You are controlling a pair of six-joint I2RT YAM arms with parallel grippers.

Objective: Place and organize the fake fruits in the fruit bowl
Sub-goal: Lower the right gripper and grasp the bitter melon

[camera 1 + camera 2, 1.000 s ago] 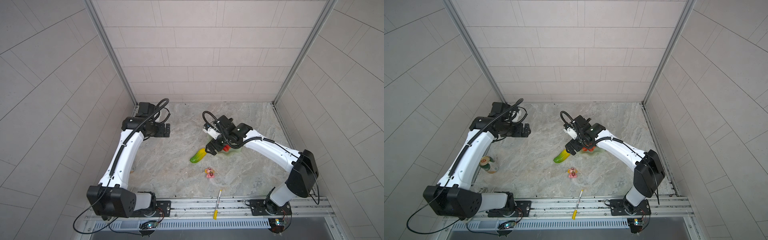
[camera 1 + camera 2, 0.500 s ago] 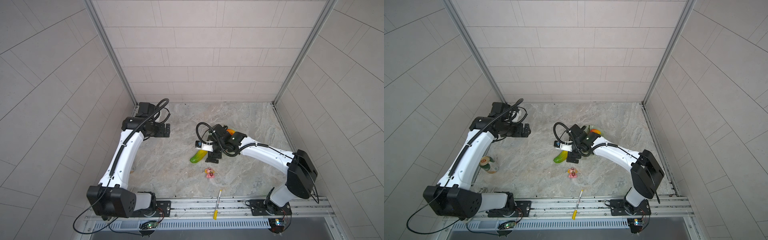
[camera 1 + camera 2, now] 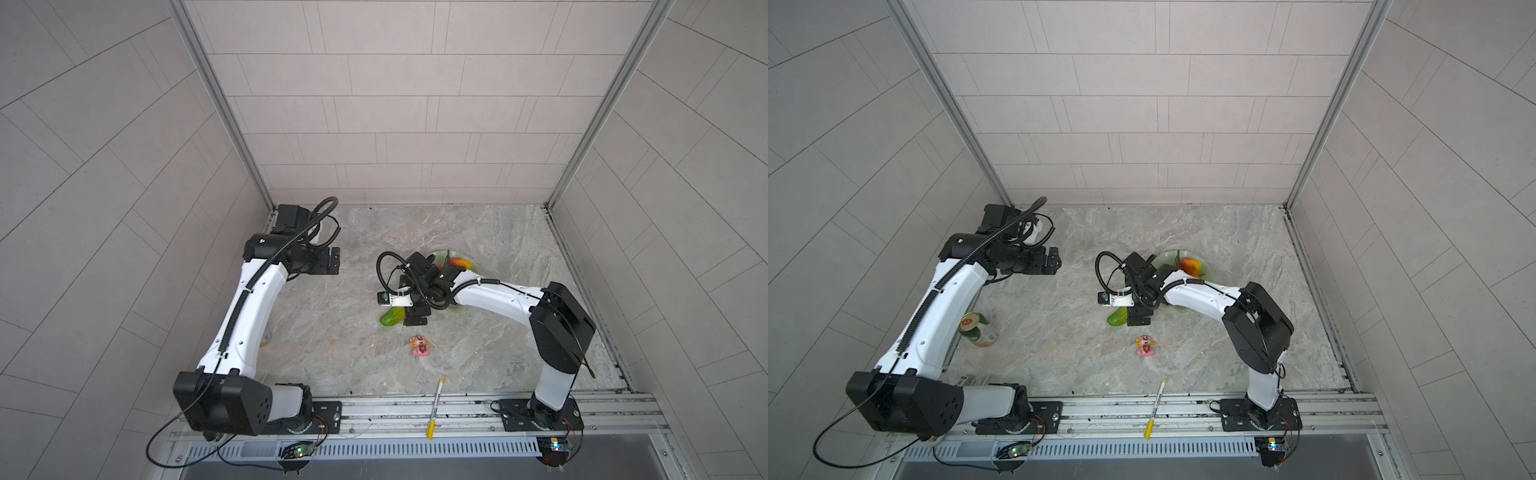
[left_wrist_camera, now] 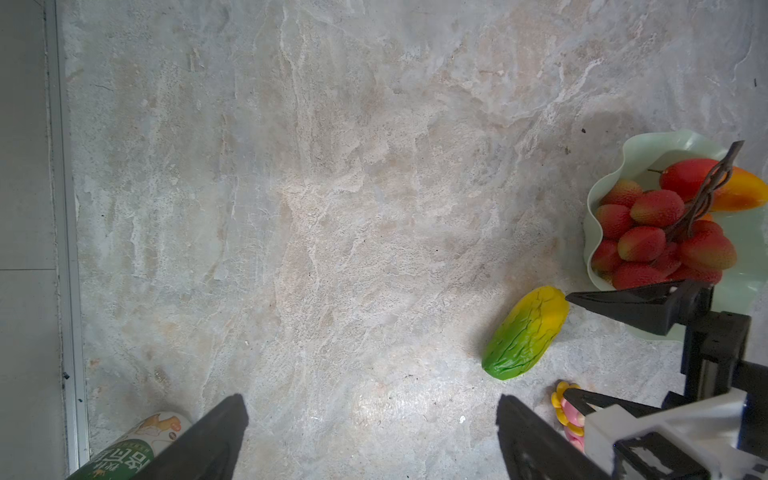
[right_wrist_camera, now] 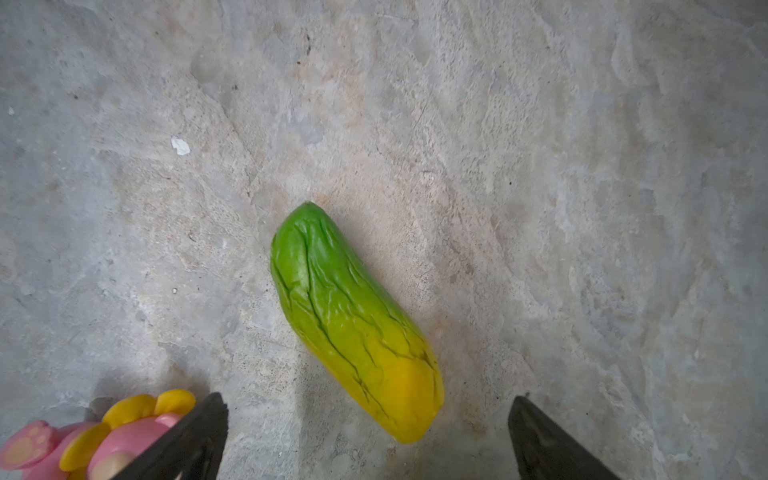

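Caught the right pincer (image 5: 366, 401) spread wide over the table (image 5: 582, 166), gripping nothing.
Got the elongated green-to-yellow fruit (image 5: 353, 324) lying flat just beside the fruit bowl (image 4: 665, 147), not in it, with its yellow end framed between the two fingers (image 5: 195, 436), clear gap either side, green end pointing away. In the bowl: red grape bunch (image 4: 642, 243) and mango (image 4: 690, 174). Same for the left pincer (image 4: 371, 401), wide open, empty, well apart.
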